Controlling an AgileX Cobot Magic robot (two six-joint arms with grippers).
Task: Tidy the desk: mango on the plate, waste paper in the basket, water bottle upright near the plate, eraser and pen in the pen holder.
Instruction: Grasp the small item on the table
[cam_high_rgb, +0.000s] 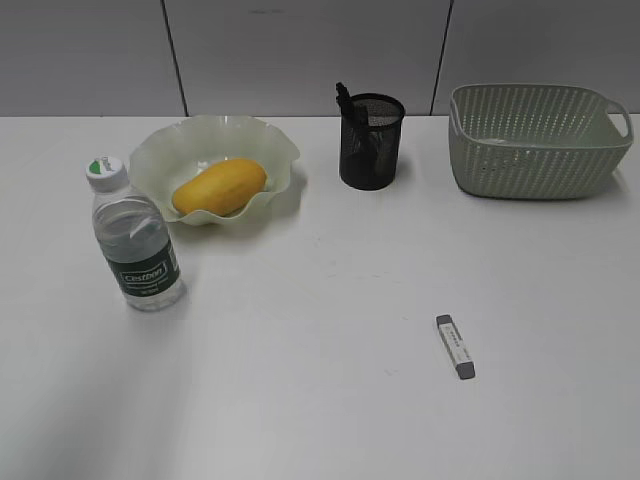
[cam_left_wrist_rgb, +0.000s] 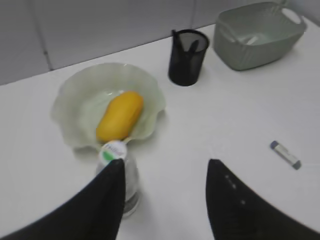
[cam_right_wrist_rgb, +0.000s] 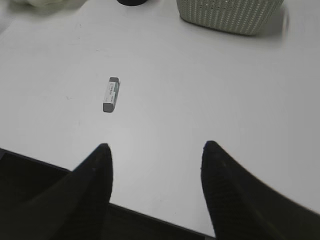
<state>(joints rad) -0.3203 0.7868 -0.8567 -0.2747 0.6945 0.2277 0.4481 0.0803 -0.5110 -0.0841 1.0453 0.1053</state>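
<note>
One item left loose: eraser (cam_high_rgb: 455, 346) lies near-right on desk (cam_high_rgb: 320, 400), well apart from pen holder (cam_high_rgb: 371, 141) at far centre. Right gripper (cam_right_wrist_rgb: 155, 155) and left gripper (cam_left_wrist_rgb: 162, 172) both spread wide, holding nothing. Next, prob.: right gripper descends, straddles eraser's narrow sides.

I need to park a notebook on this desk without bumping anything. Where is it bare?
Widest bare stretch: the desk between the water bottle and the eraser, plus the whole front strip. Crowded along the back: plate with mango, pen holder, basket.
</note>
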